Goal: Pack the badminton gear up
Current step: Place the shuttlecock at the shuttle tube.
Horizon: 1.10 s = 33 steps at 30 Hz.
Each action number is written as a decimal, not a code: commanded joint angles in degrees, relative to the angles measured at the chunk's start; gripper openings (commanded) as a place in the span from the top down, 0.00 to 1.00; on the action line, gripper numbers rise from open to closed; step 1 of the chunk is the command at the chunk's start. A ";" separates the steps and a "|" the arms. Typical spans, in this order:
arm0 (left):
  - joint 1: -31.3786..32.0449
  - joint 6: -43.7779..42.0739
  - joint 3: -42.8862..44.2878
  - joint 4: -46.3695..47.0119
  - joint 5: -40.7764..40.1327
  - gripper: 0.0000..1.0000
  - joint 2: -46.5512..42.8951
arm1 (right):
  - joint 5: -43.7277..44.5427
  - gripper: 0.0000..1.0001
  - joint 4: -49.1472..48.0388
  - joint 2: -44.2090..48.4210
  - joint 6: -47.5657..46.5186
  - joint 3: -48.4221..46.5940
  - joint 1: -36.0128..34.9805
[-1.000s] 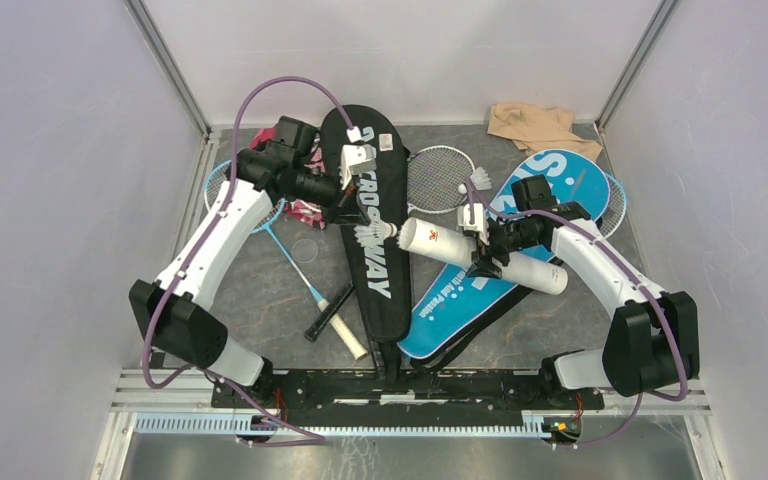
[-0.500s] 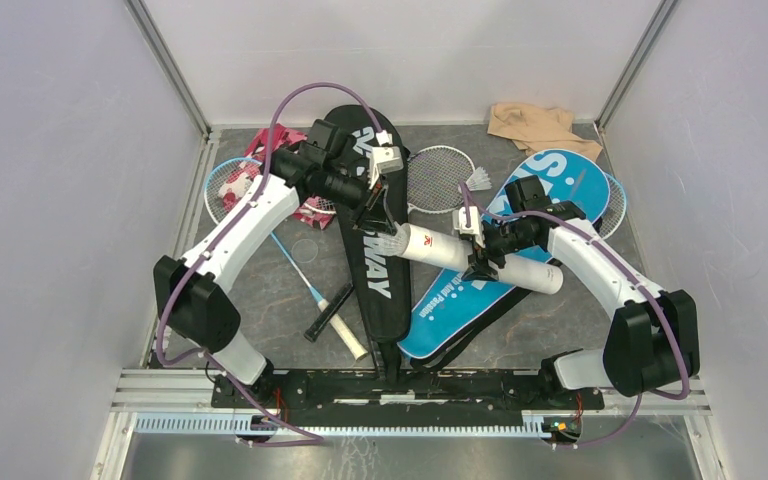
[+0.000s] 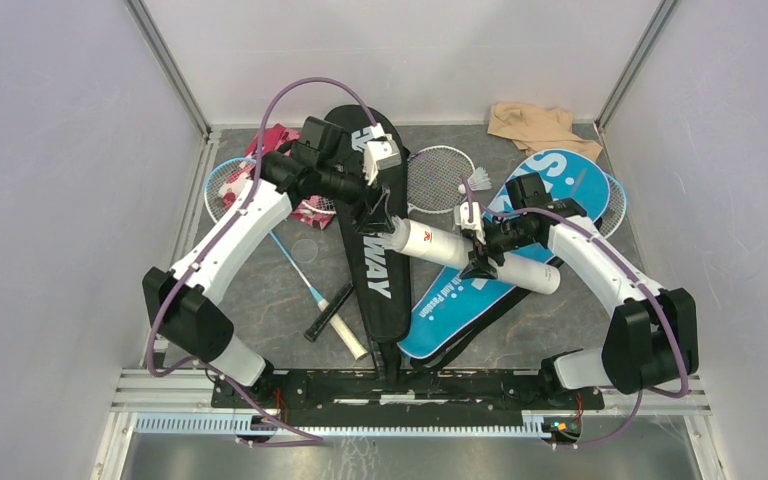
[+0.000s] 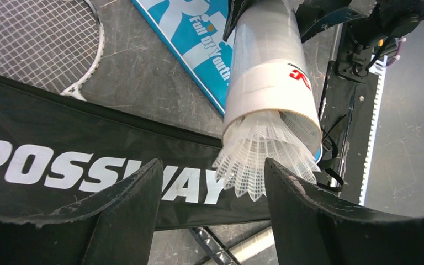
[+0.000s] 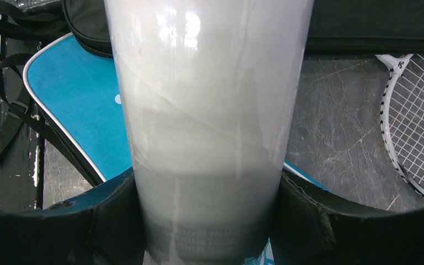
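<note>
At the middle of the worktop (image 3: 260,290), the white tube (image 3: 430,245) is the thing to steer by. It lies slanted and raised off the surface. The right jaws are clamped around its mid-length, one finger pressed to each side of the barrel. A shuttlecock (image 4: 265,160) sits in the tube's open mouth, its feather skirt sticking out. The left jaws stand open at that mouth, one finger on either side of the skirt. The wider gap is on the side away from the tube's red logo, and whether the other finger brushes the feathers cannot be told.

Beneath the tube's mouth end lies the black "CROSSWAY" cover (image 3: 375,270). Beneath its closed end lies the blue cover (image 3: 560,175). Beyond the tube, toward the back wall, rests a white-framed racket (image 3: 440,178) with a second shuttlecock (image 3: 478,180) at its rim. Left of the tube, past the black cover, a blue-shafted racket (image 3: 310,285) lies flat, its head partly on a pink cloth (image 3: 270,140). A beige cloth (image 3: 530,125) sits well beyond the tube's closed end, in the back corner.
</note>
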State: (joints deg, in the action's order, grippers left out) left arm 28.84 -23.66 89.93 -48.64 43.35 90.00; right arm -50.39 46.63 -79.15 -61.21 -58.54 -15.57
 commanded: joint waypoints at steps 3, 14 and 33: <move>0.08 -5.63 1.44 -3.17 -2.10 0.23 -6.23 | -2.80 0.86 -1.91 -0.24 1.56 -2.62 1.35; 1.77 -11.40 -1.60 -6.43 9.68 0.19 -6.86 | -3.40 0.85 -1.64 -0.17 2.61 -3.05 1.46; 9.59 -8.67 2.20 -3.56 13.19 0.19 3.48 | 0.26 0.87 -6.41 2.60 8.17 -0.08 2.96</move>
State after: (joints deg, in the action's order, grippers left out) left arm 37.95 -32.80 89.56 -52.12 56.03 94.98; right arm -50.09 45.52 -79.37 -56.23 -58.41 -13.93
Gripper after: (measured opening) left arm 0.803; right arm 0.704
